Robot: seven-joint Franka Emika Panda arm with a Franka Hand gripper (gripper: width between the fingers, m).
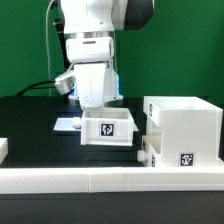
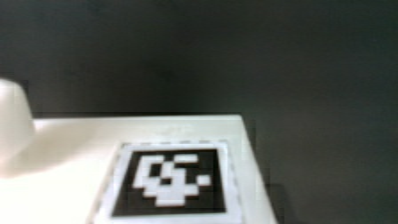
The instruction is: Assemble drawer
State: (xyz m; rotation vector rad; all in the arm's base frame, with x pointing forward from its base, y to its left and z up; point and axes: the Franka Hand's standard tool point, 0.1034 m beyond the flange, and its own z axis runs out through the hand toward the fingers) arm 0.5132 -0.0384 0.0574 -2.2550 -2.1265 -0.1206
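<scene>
A: What was on or above the table?
B: The gripper held a shallow white tray (image 1: 108,130) above the middle of the black table, tag facing the camera. A tall white shell (image 1: 185,125) stood just beside it, toward the exterior view's right.
A: Other items?
B: A marker board (image 1: 66,124) lay flat behind the tray. A long white rail (image 1: 90,180) ran along the front.

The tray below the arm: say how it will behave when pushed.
The tray looks like rigid white plastic, so probably stiff and light. Shallow and wide, it should slide rather than tip or roll. Its smooth walls may be slippery to grip.
</scene>
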